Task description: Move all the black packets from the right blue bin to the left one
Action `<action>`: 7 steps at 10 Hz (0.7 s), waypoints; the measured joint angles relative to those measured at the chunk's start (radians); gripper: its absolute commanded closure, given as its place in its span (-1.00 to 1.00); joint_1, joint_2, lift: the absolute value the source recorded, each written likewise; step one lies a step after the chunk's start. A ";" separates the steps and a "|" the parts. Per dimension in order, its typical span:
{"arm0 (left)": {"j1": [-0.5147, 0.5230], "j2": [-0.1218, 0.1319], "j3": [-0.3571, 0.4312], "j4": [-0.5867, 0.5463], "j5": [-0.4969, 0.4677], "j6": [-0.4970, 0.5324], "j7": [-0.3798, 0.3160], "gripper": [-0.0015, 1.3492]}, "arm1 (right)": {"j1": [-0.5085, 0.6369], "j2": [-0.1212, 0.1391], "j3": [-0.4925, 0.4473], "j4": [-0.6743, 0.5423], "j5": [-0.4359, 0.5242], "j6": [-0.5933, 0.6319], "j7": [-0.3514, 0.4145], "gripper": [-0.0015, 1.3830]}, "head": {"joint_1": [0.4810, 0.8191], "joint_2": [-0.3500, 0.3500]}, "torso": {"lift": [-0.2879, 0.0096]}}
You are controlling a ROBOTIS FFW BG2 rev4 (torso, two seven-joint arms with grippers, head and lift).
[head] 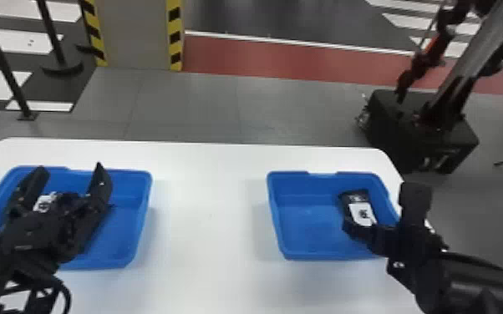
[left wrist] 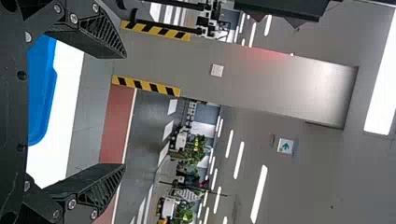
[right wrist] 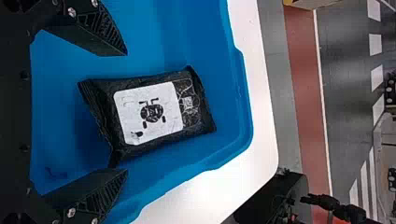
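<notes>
A black plastic packet [right wrist: 200, 122] lay label up on the floor of the right blue plastic bin [head: 305, 227], near the right edge of the white tabletop [head: 209, 225], as the robot's right hand [right wrist: 126, 112] was poised over it, its two flat fingers apart and clamped on nothing. The grasp, judged the step in hand, called for lowering the fingers past both sides of the packet, then closing evenly across its width; a shallow pinch might have caught only loose wrapping and let it slip. A straight lift over the bin wall would follow. The white label [right wrist: 126, 112] bore a dark printed figure, with a small square code [right wrist: 187, 103] beside it. Near the tabletop's left edge, the left hand [head: 70, 167], fingers spread, hung over the left blue plastic bin [head: 123, 227], where what appeared to be another white-labelled packet [head: 44, 203] lay partly hidden.
</notes>
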 measured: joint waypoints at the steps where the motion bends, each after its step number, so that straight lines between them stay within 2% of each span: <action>1: 0.000 -0.001 0.000 0.000 0.000 0.000 0.000 -0.69 | -0.007 0.000 0.000 0.019 -0.007 -0.013 0.000 -0.80 | 0.27 -0.48 | 0.20; 3: 0.002 -0.001 -0.001 0.000 0.002 -0.002 0.000 -0.69 | -0.017 -0.002 0.000 0.046 -0.012 -0.035 -0.001 -0.74 | 0.27 -0.49 | 0.20; 4: 0.002 -0.001 -0.002 0.000 0.002 -0.004 0.000 -0.69 | -0.031 -0.007 0.000 0.069 -0.012 -0.048 -0.001 -0.30 | 0.27 -0.49 | 0.20; 5: 0.001 -0.002 -0.004 0.000 0.003 -0.006 0.000 -0.69 | -0.046 -0.016 0.002 0.092 -0.015 -0.053 0.000 0.47 | 0.27 -0.50 | 0.20; 6: 0.000 -0.003 -0.004 0.000 0.003 -0.008 0.000 -0.69 | -0.052 -0.024 0.008 0.103 -0.023 -0.057 0.000 0.62 | 0.27 -0.50 | 0.20; 7: 0.001 -0.003 -0.002 0.000 0.003 -0.008 0.000 -0.69 | -0.047 -0.025 0.011 0.102 -0.026 -0.073 -0.003 0.62 | 0.27 -0.50 | 0.20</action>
